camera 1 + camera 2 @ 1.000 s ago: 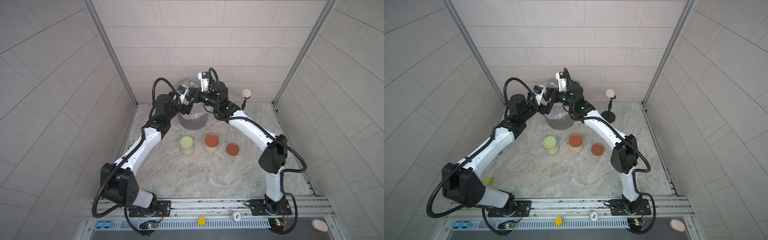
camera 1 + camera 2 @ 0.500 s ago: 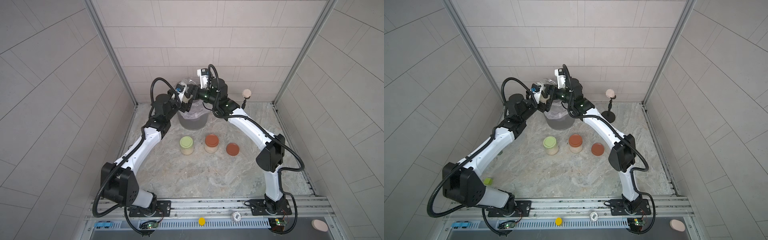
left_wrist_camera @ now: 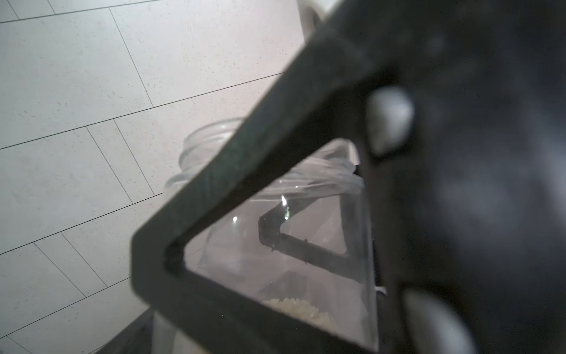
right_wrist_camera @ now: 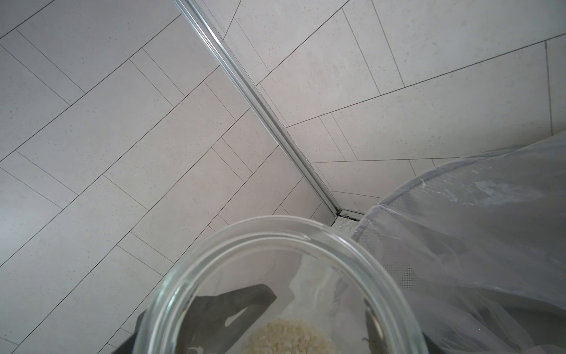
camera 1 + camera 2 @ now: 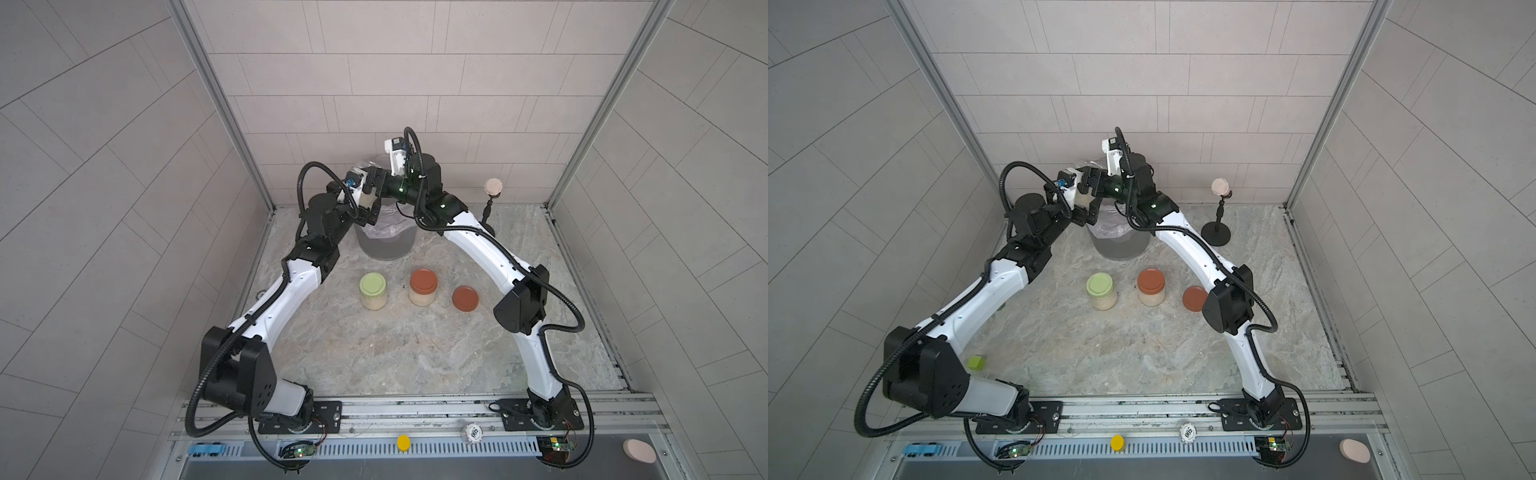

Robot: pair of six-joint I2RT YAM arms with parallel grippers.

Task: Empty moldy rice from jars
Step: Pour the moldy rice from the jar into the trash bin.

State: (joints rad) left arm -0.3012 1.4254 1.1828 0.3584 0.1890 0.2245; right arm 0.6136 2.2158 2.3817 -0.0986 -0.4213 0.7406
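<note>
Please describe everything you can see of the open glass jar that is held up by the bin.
The open jar is clear glass, round, with a threaded neck and no lid. It is mostly empty; a small clump of off-white rice sits inside. It is held in the air at the rim of the lined grey bin, between the left gripper's fingers. The right gripper is right beside it; whether it grips is unclear.

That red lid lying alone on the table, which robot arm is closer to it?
The right arm: its black elbow hangs close beside the loose red lid. The left arm is farther off, past the red-lidded jar and the green-lidded jar.
</note>
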